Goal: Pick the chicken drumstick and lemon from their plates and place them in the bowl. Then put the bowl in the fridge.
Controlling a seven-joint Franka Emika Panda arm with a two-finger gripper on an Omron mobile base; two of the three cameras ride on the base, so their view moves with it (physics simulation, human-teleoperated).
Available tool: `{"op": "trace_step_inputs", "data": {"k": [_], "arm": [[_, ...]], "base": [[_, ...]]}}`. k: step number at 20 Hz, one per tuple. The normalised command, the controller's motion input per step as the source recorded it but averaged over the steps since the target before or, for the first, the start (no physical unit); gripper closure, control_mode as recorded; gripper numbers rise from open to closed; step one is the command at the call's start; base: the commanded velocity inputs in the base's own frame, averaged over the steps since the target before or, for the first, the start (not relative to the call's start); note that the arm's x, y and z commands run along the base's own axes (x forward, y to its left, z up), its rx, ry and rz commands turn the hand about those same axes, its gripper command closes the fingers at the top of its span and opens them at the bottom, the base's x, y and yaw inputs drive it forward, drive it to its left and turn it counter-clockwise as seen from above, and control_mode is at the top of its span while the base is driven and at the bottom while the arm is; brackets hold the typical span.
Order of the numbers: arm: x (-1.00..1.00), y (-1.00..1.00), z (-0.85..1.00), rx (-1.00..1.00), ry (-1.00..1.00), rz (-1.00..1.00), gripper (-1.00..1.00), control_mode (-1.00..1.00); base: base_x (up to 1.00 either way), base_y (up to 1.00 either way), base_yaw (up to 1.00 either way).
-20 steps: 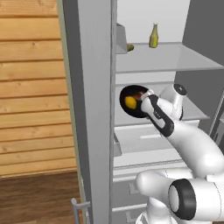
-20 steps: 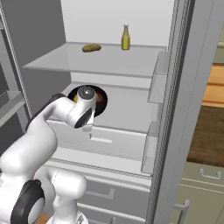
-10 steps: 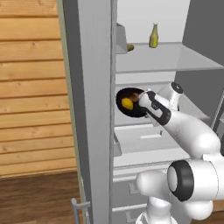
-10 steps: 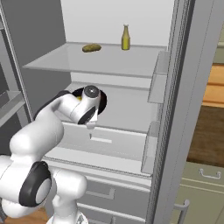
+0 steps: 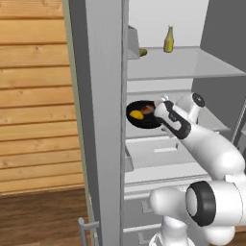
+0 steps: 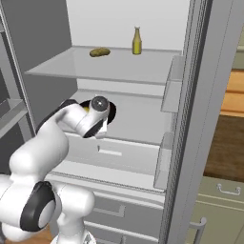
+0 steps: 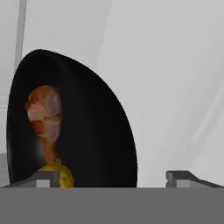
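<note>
The glossy black bowl (image 5: 140,123) sits on the middle shelf inside the open fridge (image 6: 109,66), near its left wall. Inside it lie the yellow lemon (image 5: 136,115) and the reddish-brown chicken drumstick (image 5: 148,109). In the hand view the bowl (image 7: 96,131) stands on its side, with the drumstick (image 7: 43,113) above the lemon (image 7: 61,176). My gripper (image 7: 116,177) is open, its fingertips (image 7: 43,178) set wide apart on either side of the bowl's near rim. The hand (image 6: 97,108) covers most of the bowl (image 6: 111,112) in the right base view. The plates are out of view.
On the top shelf stand a yellow-green bottle (image 6: 137,41) and a small green pickle-like item (image 6: 99,52). A pale drawer (image 6: 109,152) lies below the bowl's shelf. The fridge door (image 6: 200,95) with its racks stands open at the right. A wooden wall (image 5: 33,96) is at the left.
The bowl has sunk slightly toward the shelf with the hand. The arm's elbow has shifted and the forearm has turned a little.
</note>
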Motion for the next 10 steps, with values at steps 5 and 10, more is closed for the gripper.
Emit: {"op": "trace_step_inputs", "data": {"k": [5,10], "arm": [[-0.21,0.0,0.14,0.0,-0.36,0.0,-1.0,-1.0],[-0.49,0.08,0.42,0.0,-0.22,0.0,-1.0,-1.0]], "base": [[0.0,0.0,0.0],[0.0,0.0,0.0]]}}
